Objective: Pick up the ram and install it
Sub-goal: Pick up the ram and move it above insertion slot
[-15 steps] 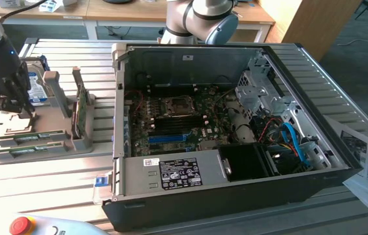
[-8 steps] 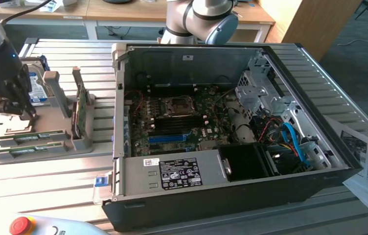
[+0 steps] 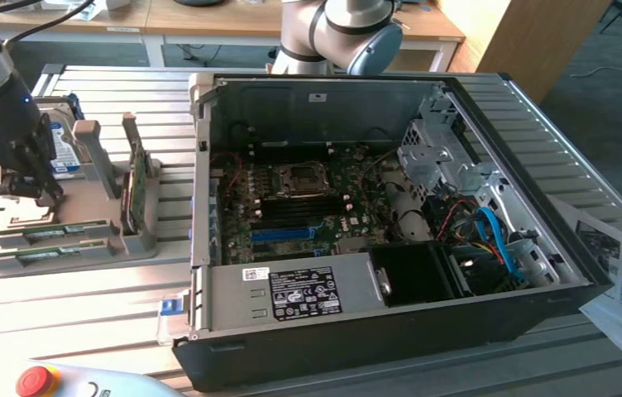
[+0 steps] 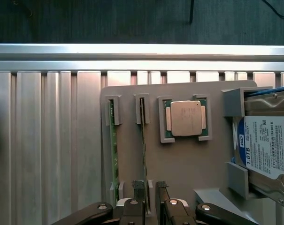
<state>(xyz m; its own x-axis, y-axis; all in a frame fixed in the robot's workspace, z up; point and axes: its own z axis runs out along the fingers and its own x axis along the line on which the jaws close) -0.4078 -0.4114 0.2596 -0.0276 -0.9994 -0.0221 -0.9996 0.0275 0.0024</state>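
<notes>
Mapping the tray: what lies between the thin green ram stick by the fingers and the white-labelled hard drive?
A square silver-capped processor chip, seated in the grey tray, lies between the ram stick and hard drive, in the wrist view.

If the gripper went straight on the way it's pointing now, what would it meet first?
Likely the ram standing on edge in the gray holder, the stick nearer the processor. The open jaws of the gripper seem to straddle it, though depth is unclear.

Slatted table (image 3: 69, 308) bears fixture tray (image 4: 188, 164) — and open computer case (image 3: 399, 351).
</notes>
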